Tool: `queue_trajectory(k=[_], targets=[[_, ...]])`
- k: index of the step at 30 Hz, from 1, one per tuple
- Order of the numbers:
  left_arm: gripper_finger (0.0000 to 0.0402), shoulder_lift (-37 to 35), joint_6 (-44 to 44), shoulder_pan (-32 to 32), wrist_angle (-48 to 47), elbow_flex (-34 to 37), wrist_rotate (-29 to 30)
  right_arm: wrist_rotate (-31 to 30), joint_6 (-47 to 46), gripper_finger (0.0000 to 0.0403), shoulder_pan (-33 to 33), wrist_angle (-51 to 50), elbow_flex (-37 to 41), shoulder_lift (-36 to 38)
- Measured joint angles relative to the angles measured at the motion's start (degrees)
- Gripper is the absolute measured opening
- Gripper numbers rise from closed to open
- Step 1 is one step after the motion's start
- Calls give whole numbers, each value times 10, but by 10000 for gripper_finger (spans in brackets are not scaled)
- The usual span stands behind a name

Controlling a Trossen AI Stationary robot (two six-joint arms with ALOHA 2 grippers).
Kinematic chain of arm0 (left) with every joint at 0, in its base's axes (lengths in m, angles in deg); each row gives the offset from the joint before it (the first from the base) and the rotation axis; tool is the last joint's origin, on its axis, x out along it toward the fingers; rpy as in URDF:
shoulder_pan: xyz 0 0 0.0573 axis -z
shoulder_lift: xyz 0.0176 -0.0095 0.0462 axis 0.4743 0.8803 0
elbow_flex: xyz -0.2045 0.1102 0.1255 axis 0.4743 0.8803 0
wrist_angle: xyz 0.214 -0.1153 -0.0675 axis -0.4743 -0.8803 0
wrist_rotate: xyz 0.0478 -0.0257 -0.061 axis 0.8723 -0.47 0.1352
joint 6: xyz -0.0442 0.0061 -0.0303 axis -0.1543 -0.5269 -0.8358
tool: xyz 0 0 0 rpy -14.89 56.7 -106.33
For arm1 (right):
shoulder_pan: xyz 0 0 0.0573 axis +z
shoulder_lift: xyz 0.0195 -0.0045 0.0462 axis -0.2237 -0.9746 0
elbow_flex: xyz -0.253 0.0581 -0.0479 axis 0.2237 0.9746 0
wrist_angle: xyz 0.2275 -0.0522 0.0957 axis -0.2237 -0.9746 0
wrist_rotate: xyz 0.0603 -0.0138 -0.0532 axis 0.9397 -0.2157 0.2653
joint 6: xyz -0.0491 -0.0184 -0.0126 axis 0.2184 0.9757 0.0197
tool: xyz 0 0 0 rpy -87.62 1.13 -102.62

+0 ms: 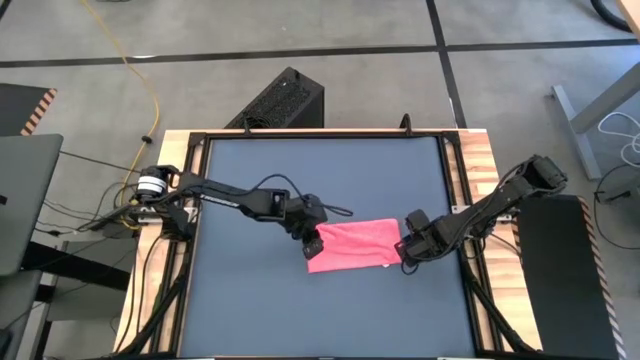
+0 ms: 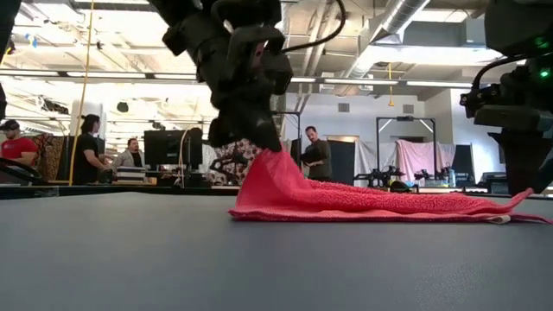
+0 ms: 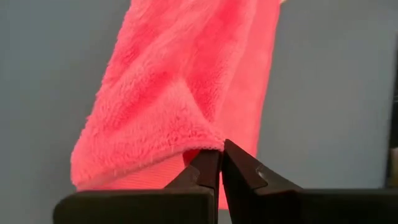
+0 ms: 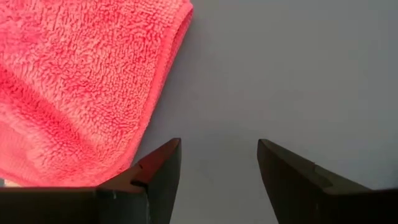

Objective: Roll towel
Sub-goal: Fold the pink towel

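Two dark arms reached over the dark grey worktop (image 1: 260, 190), one from each side, and met at a single cloth lying toward the worktop's right-hand half. The towel (image 1: 355, 245), bright pink and apparently folded into a band, lay with its long axis running from left to right, so that one short end faced each arm.

The left gripper (image 1: 312, 243) stood at the towel's left end with its fingers (image 3: 208, 171) pinched fully together on the cloth's edge; in the low view that end rose into a peak under the gripper (image 2: 259, 130), while the remainder lay flat on the worktop. The right gripper (image 1: 412, 250) sat low at the opposite, right end, its fingers (image 4: 158, 168) spread wide and holding nothing, with the towel's corner just beside one finger and bare worktop between the two.

Judged from this arrangement, rolling had barely begun. The left arm alone held the cloth, and the towel extended away from its gripper toward the right arm along the long axis. A roll would therefore likely travel rightward, with the right gripper placed to steady the far end.
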Motion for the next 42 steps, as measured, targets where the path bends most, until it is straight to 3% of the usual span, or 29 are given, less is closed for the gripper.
queue_trajectory(k=[8,14,19,26,35,42], targets=[[0,0,-87,15,-11,-58,-29,-7,14,239,0,-45,0,0],[0,0,-213,27,-11,-77,-64,-7,71,239,0,-46,0,0],[0,3,-269,39,-48,-77,-22,-7,106,239,12,-39,0,0],[0,17,-288,48,-125,-70,-28,-7,70,239,56,-35,0,0],[0,91,-271,71,-147,-69,-37,-7,-24,239,107,26,0,0],[0,120,-221,92,-142,-71,8,-18,-43,239,109,69,0,-1]])
